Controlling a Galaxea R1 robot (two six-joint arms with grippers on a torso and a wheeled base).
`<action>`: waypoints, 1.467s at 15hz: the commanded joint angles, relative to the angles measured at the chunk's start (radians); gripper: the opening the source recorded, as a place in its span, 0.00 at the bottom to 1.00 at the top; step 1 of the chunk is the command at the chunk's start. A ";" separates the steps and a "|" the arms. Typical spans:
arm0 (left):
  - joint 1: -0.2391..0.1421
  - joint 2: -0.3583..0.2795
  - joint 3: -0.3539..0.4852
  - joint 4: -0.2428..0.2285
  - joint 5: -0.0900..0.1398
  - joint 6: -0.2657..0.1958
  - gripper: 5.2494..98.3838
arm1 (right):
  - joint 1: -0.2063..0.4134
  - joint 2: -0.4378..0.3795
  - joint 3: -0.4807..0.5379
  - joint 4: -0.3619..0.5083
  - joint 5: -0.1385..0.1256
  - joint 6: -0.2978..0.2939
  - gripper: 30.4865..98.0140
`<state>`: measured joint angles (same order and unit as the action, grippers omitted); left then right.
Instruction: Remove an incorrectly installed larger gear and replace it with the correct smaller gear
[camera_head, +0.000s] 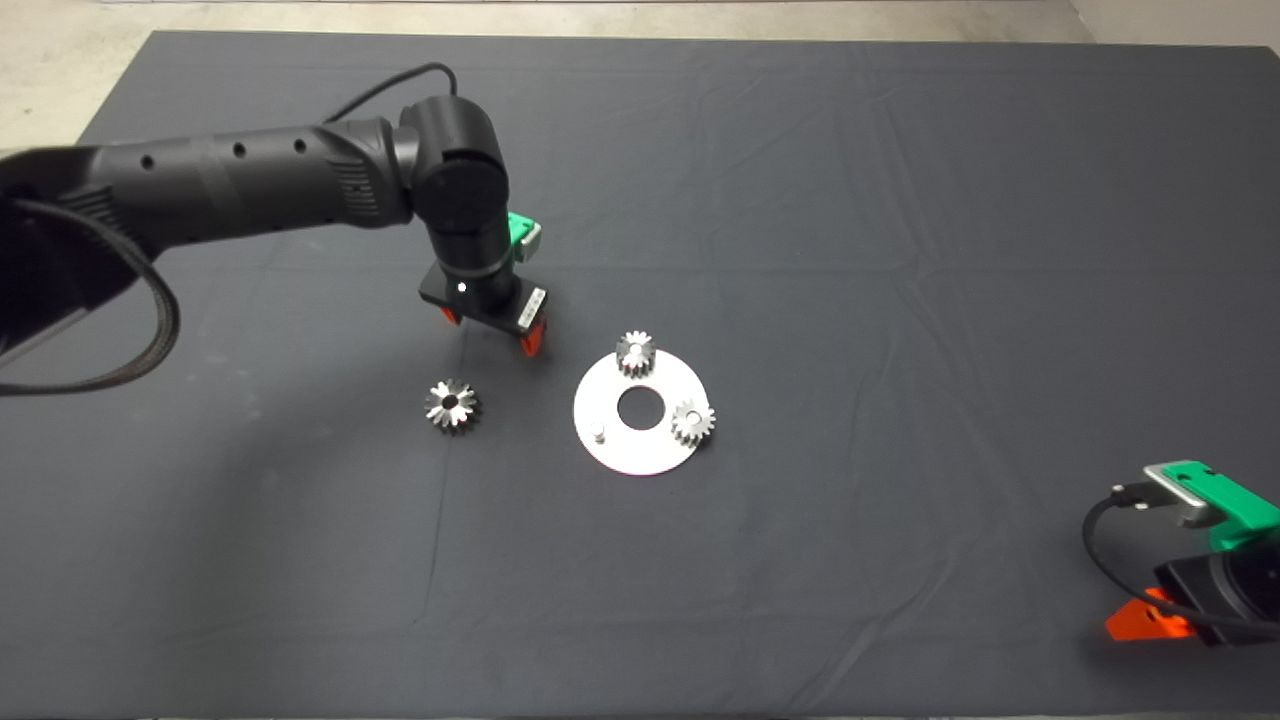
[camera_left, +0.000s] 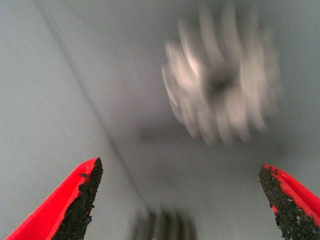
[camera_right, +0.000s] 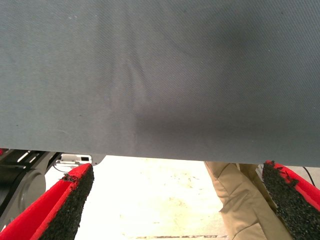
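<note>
The larger gear (camera_head: 452, 405), shiny with long pointed teeth, lies flat on the mat left of the round silver plate (camera_head: 640, 455). It shows blurred in the left wrist view (camera_left: 220, 100). My left gripper (camera_head: 491, 330) hangs open and empty just beyond and right of it; its fingers (camera_left: 75, 200) stand wide apart. Two small short-toothed gears (camera_head: 635, 352) (camera_head: 692, 421) sit on the plate. A bare peg (camera_head: 597, 432) stands at the plate's left. A blurred ribbed thing (camera_left: 162, 227) shows between the left fingers; I cannot tell if it is the smaller gear.
My right gripper (camera_head: 1145, 622) waits open at the lower right edge of the mat (camera_head: 900, 200). Its wrist view shows the mat's edge (camera_right: 160, 100), pale floor and a person's leg (camera_right: 235, 200) in tan trousers.
</note>
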<state>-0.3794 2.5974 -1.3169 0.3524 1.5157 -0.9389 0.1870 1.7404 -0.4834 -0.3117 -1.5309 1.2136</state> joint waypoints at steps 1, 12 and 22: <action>-0.026 -0.134 0.216 -0.171 0.097 0.003 0.79 | 0.005 0.027 0.001 -0.038 -0.074 0.009 0.86; -0.098 0.068 -0.019 -0.161 0.020 -0.035 0.79 | 0.005 0.002 0.002 -0.040 -0.074 0.008 0.86; -0.089 0.091 -0.167 -0.083 -0.069 0.049 0.79 | 0.002 0.014 0.003 -0.040 -0.075 0.009 0.86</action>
<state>-0.4579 2.6834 -1.4755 0.2438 1.4462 -0.8996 0.1823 1.7540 -0.4838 -0.3223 -1.5298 1.2170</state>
